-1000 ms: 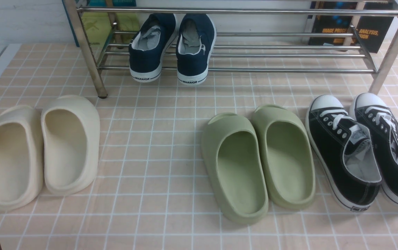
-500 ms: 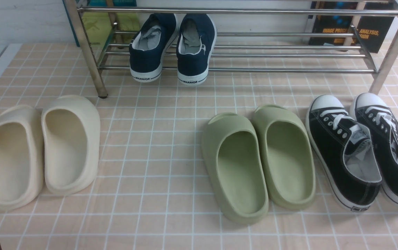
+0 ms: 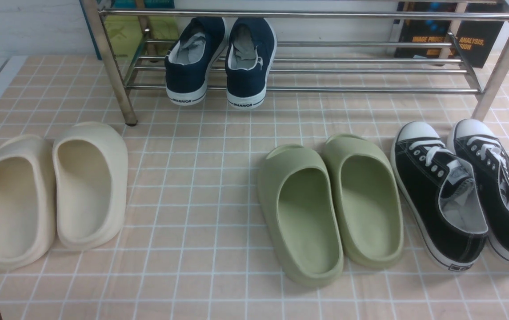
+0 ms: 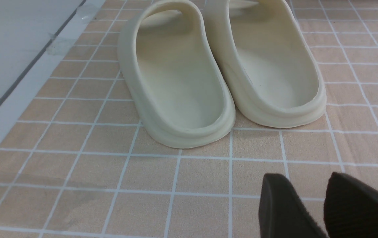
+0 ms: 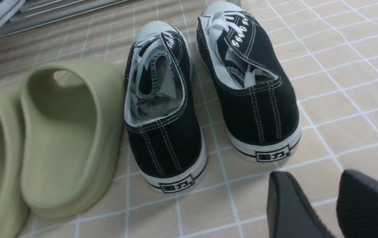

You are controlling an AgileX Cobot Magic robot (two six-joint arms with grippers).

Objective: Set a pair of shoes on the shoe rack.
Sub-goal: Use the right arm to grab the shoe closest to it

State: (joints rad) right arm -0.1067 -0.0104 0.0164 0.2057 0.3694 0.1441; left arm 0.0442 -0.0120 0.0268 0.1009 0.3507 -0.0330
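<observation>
Sneakers (image 3: 432, 200): on the floor's (image 3: 201, 178) right side, toes toward the rack's (image 3: 325, 89) right front leg, not yet on it.
Right gripper (image 5: 312, 178): jaws partly apart, empty, near the heels, touching neither.
Left gripper (image 4: 302, 180): jaws apart, empty, near the cream slides (image 4: 182, 82).
Risk, wrong shoe: a green slide (image 3: 301, 213) lies just beside the left sneaker, so a wide grab could catch it.
Risk, slip: the soft heel collar may fold in the grip.
Risk, knock: a toe may strike the leg or front rod.

Outer black sneaker (image 3: 498, 191) runs past the edge.
</observation>
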